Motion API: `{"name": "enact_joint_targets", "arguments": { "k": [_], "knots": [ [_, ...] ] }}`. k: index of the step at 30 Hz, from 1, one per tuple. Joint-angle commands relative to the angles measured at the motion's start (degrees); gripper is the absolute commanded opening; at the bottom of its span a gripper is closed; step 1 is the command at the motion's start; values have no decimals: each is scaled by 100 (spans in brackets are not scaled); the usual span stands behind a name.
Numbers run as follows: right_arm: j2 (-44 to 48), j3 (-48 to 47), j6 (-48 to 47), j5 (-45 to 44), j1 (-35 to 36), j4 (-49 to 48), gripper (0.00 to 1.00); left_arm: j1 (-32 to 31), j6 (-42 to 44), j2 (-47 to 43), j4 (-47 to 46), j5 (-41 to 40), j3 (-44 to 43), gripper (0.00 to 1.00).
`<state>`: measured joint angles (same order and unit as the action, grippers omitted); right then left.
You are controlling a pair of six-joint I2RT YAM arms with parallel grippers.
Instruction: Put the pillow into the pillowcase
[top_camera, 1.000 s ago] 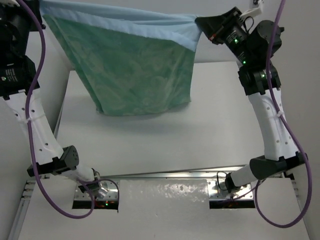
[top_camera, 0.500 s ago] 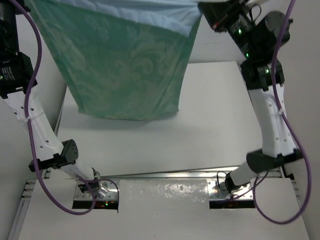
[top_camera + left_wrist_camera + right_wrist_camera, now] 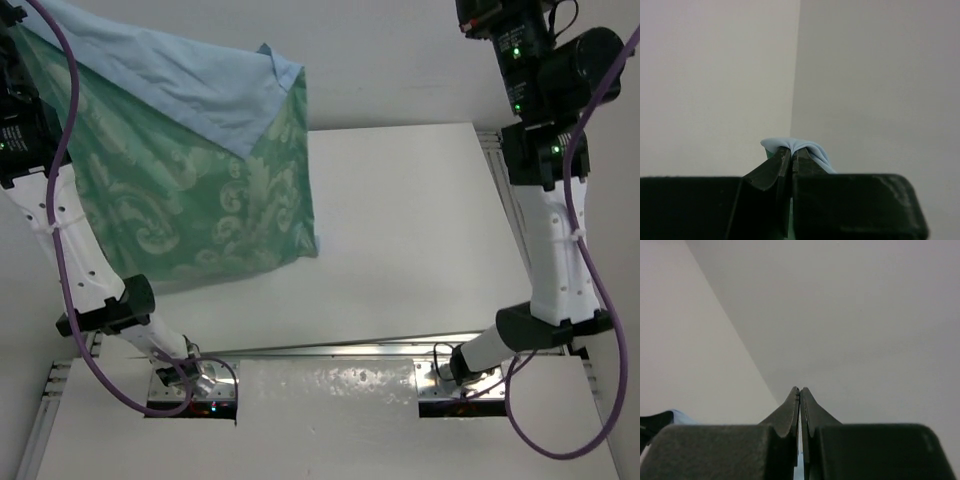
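The pillowcase (image 3: 180, 190) hangs in the air at the left of the top view, its mint-green patterned side facing me and a light blue flap folded over the top. Its right corner (image 3: 283, 68) hangs free. My left gripper (image 3: 791, 152) is shut on a bunch of the light blue fabric (image 3: 807, 147); in the top view it is cut off at the top left corner. My right gripper (image 3: 800, 390) is shut with nothing between its tips, high at the top right, where only its wrist (image 3: 495, 15) shows. The pillow is out of view.
The white table (image 3: 420, 230) lies below, with a metal rail (image 3: 330, 350) along its near edge and both arm bases there. White walls stand behind. A bit of the blue fabric (image 3: 677, 415) shows far left in the right wrist view.
The right corner of the pillowcase has come out of my right gripper. The case has swung left and now hangs from the left gripper alone. The right arm has risen up and to the right.
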<state>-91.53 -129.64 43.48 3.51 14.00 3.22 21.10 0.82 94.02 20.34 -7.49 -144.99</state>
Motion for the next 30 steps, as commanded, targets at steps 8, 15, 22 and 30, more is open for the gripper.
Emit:
{"name": "enact_joint_targets", "arguments": {
  "k": [8,15,22,30],
  "knots": [
    [1025,3201,302,464,356,-973,0,87,-450,-929,-750,1393,919,0],
    [-1559,-31,-1080,1195,2071,1594,51,87,-1136,-999,-856,2602,1051,0],
    [-1211,2511,-482,1152,2195,732,68,61,-1628,-1149,-935,2543,1552,0],
    [-332,5295,-323,1275,2265,497,87,25,-1910,-921,-1032,2287,1517,0]
  ]
}}
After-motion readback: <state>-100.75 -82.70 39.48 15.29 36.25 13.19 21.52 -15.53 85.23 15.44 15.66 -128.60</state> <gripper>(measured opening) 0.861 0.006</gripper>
